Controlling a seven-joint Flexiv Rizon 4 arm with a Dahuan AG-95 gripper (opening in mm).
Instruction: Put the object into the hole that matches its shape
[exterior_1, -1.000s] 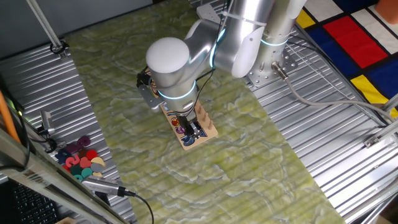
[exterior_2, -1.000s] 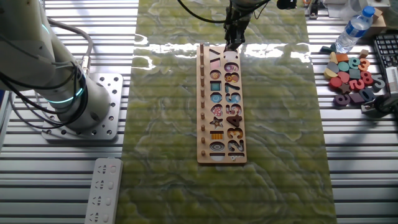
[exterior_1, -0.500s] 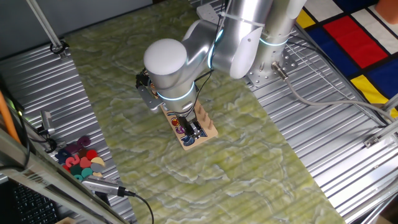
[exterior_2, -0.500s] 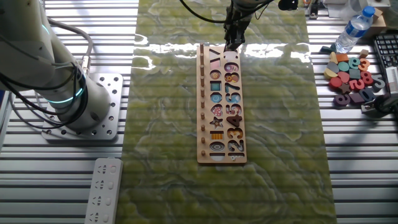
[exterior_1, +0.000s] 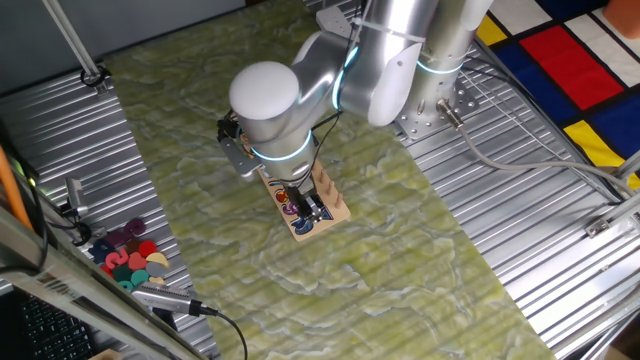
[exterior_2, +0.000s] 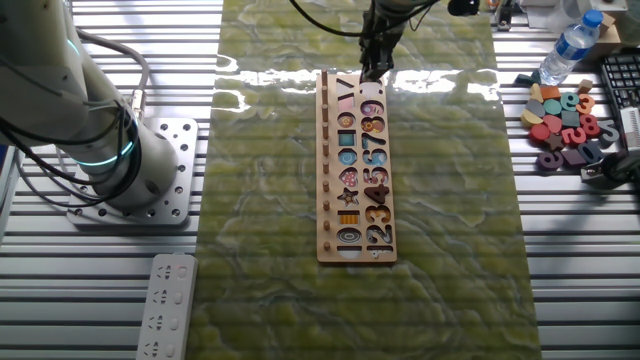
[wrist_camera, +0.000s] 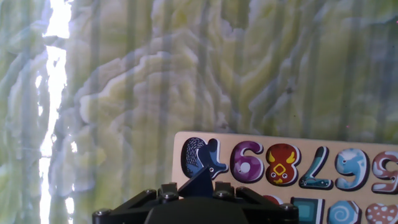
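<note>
My gripper (exterior_2: 372, 70) hangs over the far end of the long light-wood board (exterior_2: 330, 200). In the hand view the gripper (wrist_camera: 196, 188) is shut on the dark navy triangular piece (wrist_camera: 202, 177), whose tip sticks out between the fingers, just above the board's end (wrist_camera: 186, 138) near the numbers 9 and 8. The triangle-shaped dark hole (exterior_2: 346, 92) lies at that end of the board, just left of the gripper. In the one fixed view the gripper (exterior_1: 306, 205) sits low over the board (exterior_1: 338, 210), and the arm hides most of it.
Loose coloured pieces lie in a pile on the metal table (exterior_2: 560, 115), also seen in the one fixed view (exterior_1: 125, 258). A water bottle (exterior_2: 566, 45) stands behind them. A white power strip (exterior_2: 165, 305) and the arm's base (exterior_2: 150, 160) are at the left.
The arm has shifted very slightly in the one fixed view; the gripper stays shut on the piece over the board's end.
</note>
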